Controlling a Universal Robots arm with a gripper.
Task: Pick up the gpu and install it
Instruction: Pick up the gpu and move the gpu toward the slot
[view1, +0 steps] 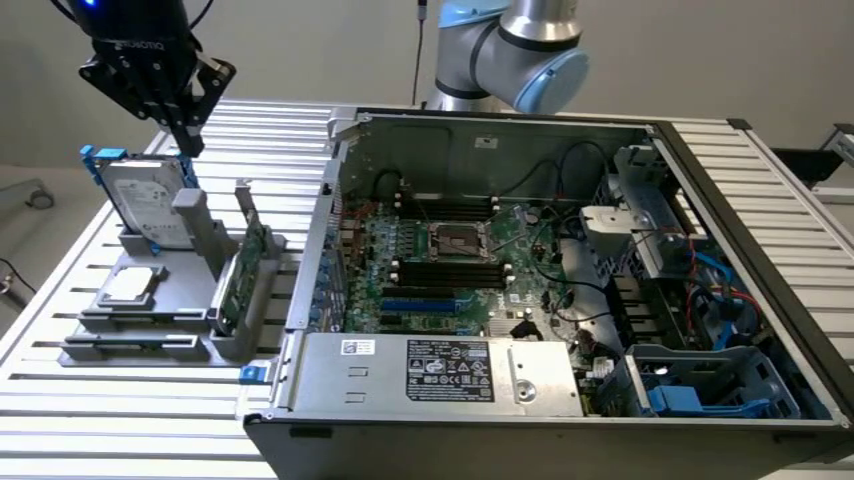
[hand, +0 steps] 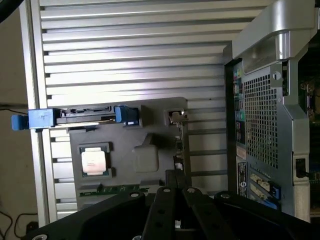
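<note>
A slatted aluminium table (view1: 107, 420) carries everything here, its ribs running across the exterior view, with a pale bare wall (view1: 307, 50) behind it and a grey floor (view1: 20, 230) past the table's edge on the exterior view's left. On that side of the table sits a grey parts holder (view1: 147, 330). The gpu (view1: 247, 268) stands in it on its long edge, green board upright in a slot, on the side of the holder next to the open computer case (view1: 534, 450). A silver hard drive in a blue frame (view1: 140, 195) stands upright at the far end of the holder, and a square silver processor chip (view1: 130, 286) lies flat in a recess. The black gripper (view1: 187, 145) hangs above the case side of the holder, over the gpu, its fingers drawn together with nothing between them. The wrist view looks down on the gpu (hand: 179, 142) edge-on, with a green memory stick (hand: 115, 189) in the holder (hand: 145, 120). The arm's grey-and-blue joint (view1: 514, 45) rises behind the case.
</note>
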